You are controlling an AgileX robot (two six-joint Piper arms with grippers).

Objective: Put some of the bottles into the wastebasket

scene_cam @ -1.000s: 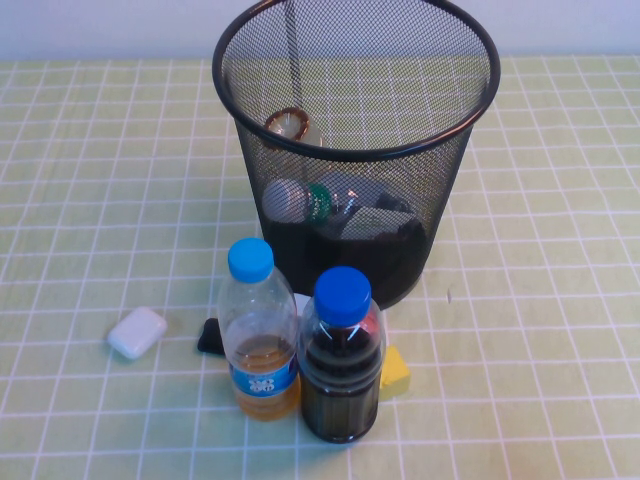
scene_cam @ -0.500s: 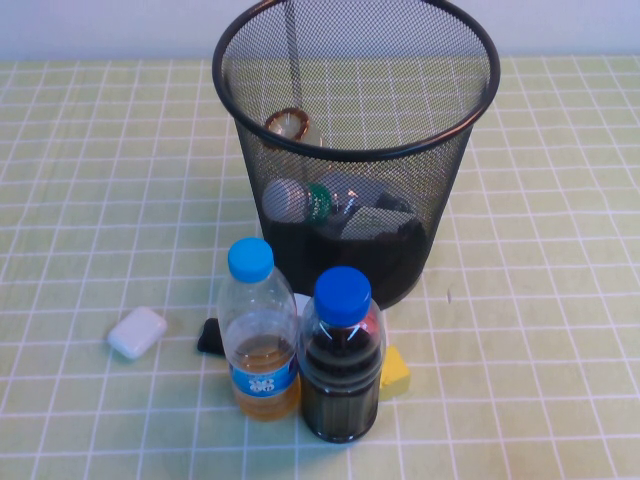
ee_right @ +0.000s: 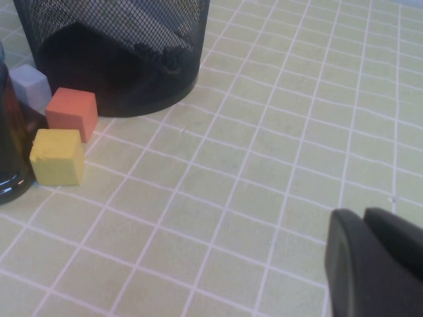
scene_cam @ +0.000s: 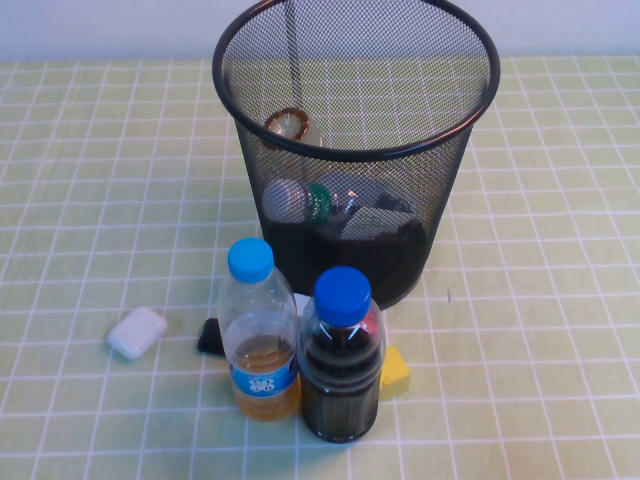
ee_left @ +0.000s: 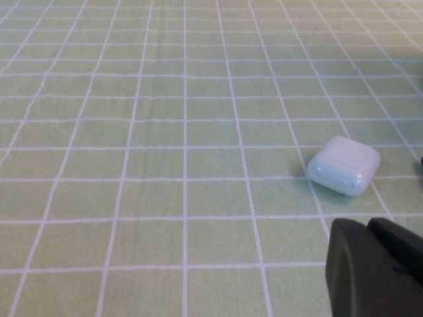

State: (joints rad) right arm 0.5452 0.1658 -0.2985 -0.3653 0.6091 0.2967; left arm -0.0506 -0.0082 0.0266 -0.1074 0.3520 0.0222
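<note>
Black wire-mesh wastebasket (scene_cam: 356,150) already holding two white-capped clear plastic bottles (scene_cam: 300,198), lying low inside behind the mesh; drop-off judged done, with nothing left but staying parked. Left gripper (ee_left: 377,267) low over the cloth near a white rounded case (ee_left: 344,165), right gripper (ee_right: 373,261) well above the cloth; both are closed. No legible writing; blue label on the amber-liquid bottle (scene_cam: 260,345) unreadable.

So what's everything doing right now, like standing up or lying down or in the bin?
wastebasket: upright on the table, two bottles inside.
larger bottle: lying in the wastebasket.
smaller bottle: in the wastebasket, leaning on the mesh.
light-blue-capped bottle: upright, capped, outside the wastebasket.
blue-capped bottle: upright, capped, outside the wastebasket.
white case: closed, on the table.
left gripper: low over the table beside the white case.
right gripper: well above the table.
</note>
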